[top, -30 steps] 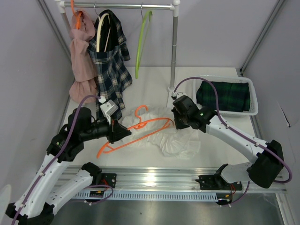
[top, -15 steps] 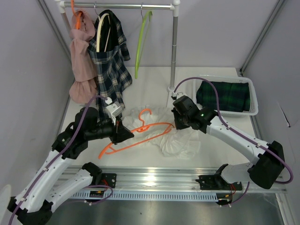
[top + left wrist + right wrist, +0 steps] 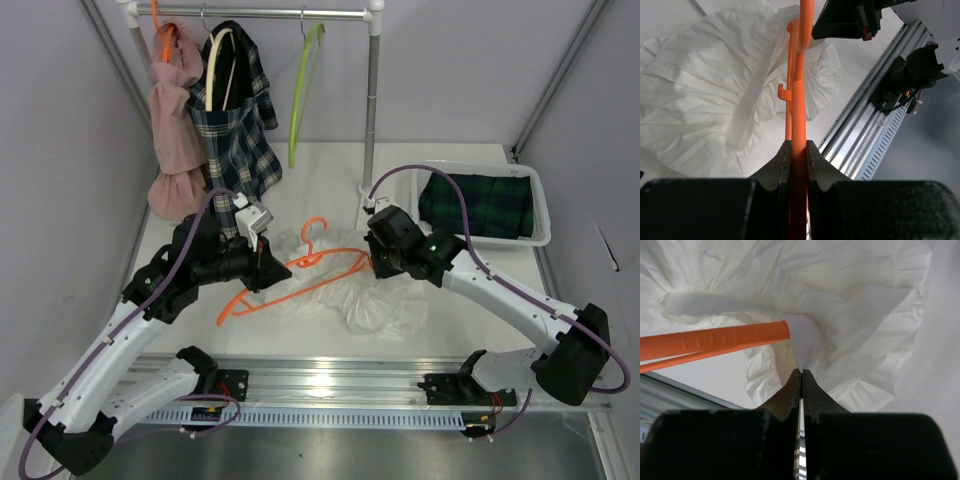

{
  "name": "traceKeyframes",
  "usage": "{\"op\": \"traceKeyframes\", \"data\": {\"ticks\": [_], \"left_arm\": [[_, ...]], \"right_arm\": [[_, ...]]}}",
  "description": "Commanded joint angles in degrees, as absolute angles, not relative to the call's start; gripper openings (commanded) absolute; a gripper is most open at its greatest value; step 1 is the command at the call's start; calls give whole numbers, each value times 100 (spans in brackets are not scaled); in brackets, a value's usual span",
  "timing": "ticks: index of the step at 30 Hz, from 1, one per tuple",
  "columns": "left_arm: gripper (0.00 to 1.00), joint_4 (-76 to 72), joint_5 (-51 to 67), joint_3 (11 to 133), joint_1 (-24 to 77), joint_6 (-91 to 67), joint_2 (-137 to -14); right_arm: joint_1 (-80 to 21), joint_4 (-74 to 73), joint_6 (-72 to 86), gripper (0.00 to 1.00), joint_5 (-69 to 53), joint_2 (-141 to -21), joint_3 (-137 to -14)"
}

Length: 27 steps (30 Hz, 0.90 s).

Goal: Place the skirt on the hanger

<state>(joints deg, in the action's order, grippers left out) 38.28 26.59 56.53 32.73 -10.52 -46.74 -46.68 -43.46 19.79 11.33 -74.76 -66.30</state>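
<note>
A white pleated skirt (image 3: 375, 300) lies crumpled on the table between the arms; it also shows in the left wrist view (image 3: 705, 100) and the right wrist view (image 3: 840, 305). An orange hanger (image 3: 300, 270) lies tilted above it. My left gripper (image 3: 268, 262) is shut on the hanger's bar (image 3: 799, 165). My right gripper (image 3: 378, 262) is shut on a fold of the skirt's edge (image 3: 807, 342), with the hanger's end (image 3: 735, 335) just left of the pinch.
A clothes rail (image 3: 260, 12) at the back holds a pink garment (image 3: 175, 130), a plaid garment (image 3: 235, 130) and a bare green hanger (image 3: 303, 90). A white basket (image 3: 540, 215) with a dark plaid garment (image 3: 480, 205) stands at the right. A metal rail (image 3: 380, 375) runs along the near edge.
My left gripper has moved up and to the right with the orange hanger, bringing its end closer to my right gripper. The right gripper has barely moved.
</note>
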Motion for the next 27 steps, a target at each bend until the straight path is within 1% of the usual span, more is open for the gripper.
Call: {"op": "traceKeyframes", "data": {"ticks": [1, 5, 12, 18, 27], "left_arm": [[0, 3577, 2522, 6081, 3296, -985, -4649], [0, 3744, 2584, 6214, 3296, -870, -4763], [0, 3331, 3366, 5626, 3479, -975, -4957], [0, 3165, 3076, 5371, 3805, -1010, -5054], [0, 2663, 3042, 5423, 3850, -1081, -5431]], "right_arm": [[-4720, -4474, 1907, 2, 1292, -7286, -6768], [-4737, -4474, 1925, 2, 1327, -7251, -6645], [-4764, -4482, 1907, 2, 1458, -7233, -6863], [-4772, -4658, 1749, 2, 1547, -7488, -7426], [-5062, -4965, 1775, 2, 1546, -7541, -8121]]}}
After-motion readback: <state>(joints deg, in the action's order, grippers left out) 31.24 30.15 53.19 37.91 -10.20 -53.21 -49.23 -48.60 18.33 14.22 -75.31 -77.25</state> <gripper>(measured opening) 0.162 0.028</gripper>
